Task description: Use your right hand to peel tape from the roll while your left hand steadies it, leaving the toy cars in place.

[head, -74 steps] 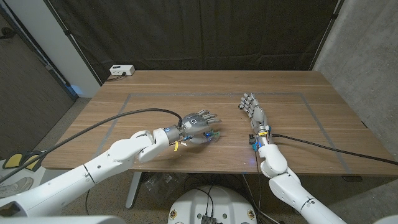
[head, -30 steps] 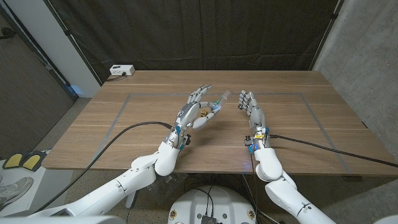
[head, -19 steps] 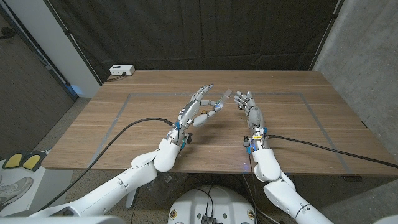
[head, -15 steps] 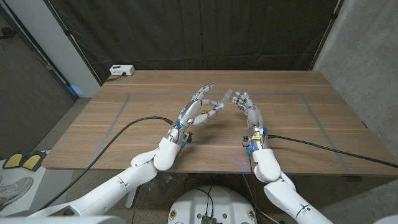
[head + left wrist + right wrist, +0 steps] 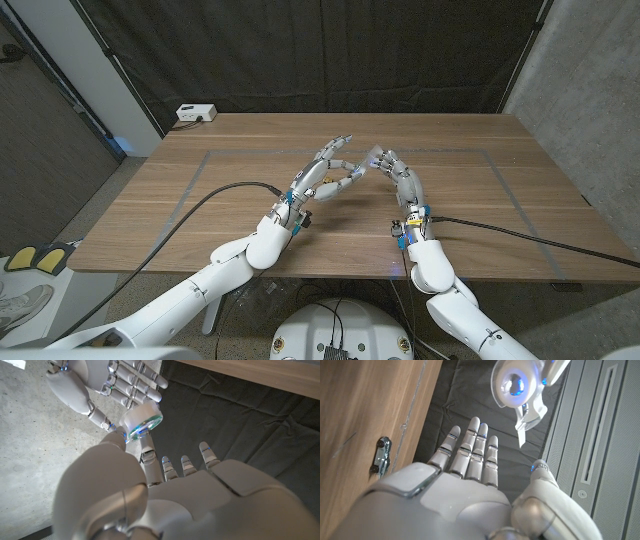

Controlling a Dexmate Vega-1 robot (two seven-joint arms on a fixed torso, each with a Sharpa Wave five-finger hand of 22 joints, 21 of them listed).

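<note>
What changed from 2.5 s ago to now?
The left hand, then low over the table's near side, has lifted the tape roll and carried it up toward the middle. The right hand has risen off the table and closed in until its fingertips meet the roll. Table and the white box at its far corner are unchanged.

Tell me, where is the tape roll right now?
In the head view the tape roll is lifted above the table's middle, held in the left robot hand, close beside the right robot hand.

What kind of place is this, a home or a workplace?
Probably a lab or test room, not a home: a wooden table with taped lines, a black curtain behind it, a bare concrete wall.
</note>
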